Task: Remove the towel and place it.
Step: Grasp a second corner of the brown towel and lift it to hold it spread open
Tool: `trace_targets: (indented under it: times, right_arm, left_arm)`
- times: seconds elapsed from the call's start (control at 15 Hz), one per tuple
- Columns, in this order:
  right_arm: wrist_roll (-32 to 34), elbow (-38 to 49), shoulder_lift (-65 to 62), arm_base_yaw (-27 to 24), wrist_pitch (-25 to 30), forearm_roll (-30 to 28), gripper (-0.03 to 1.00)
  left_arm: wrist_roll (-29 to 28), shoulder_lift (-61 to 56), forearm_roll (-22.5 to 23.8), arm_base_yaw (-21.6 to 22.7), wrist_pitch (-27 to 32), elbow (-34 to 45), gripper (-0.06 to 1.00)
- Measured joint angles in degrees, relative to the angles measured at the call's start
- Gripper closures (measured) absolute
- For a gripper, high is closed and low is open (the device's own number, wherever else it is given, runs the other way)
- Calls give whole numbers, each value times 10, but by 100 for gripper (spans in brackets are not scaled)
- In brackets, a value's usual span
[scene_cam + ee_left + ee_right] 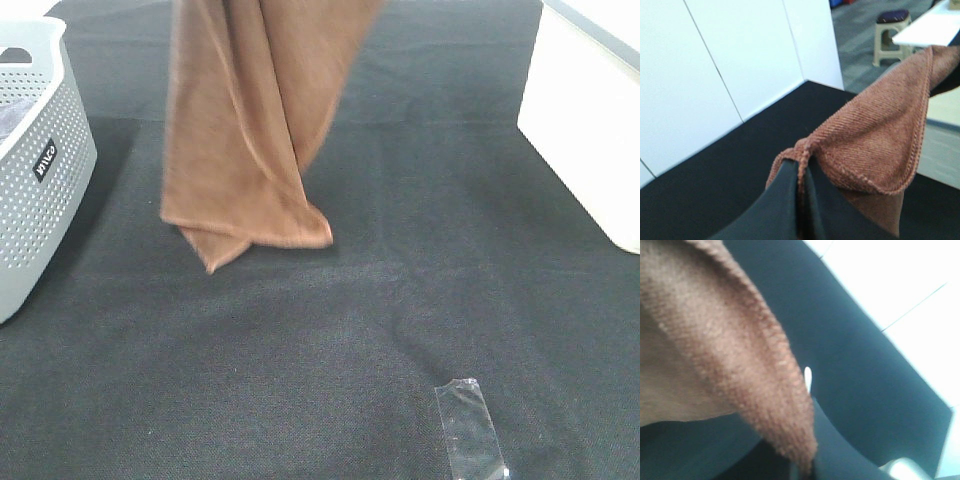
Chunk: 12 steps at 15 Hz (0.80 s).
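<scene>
Towel [240,130] hanging (tip above table [420,290]), hem pinched in left gripper [801,170], right gripper [808,464]

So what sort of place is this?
Probably a test lab, not a home: a black-covered table, plain white panels beside it, a basket and a hanging towel.

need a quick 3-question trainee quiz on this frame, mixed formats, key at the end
1. True or false: the towel lies flat on the black table covering.
2. The right gripper is: A) open and empty, B) shut on the towel, C) gripping the table covering.
3. Fill in: in the exterior high view, the grey basket stands at the ___ edge.
Key: 1 false, it hangs from above. 2 B. 3 left.
</scene>
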Motion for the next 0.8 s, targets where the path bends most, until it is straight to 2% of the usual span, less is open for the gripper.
trace_targets:
  times: [0.2, 0.4, 0.53, 0.73, 0.8]
  right_arm:
    - [20, -1, 22, 0, -79, -26, 97]
    - [105, -5, 34, 0, -136, -83, 97]
    - [158, -33, 36, 0, -147, -117, 97]
    - [171, -66, 36, 0, -158, -139, 97]
    - [170, -67, 36, 0, -172, -158, 97]
  left_arm:
    - [1, 22, 5, 0, -65, 0, 94]
    - [12, 45, 5, 0, -101, 0, 94]
    - [19, 46, -8, 0, -107, 0, 94]
    - [60, 46, -22, 0, -76, 0, 94]
    - [89, 52, 14, -3, -61, 0, 94]
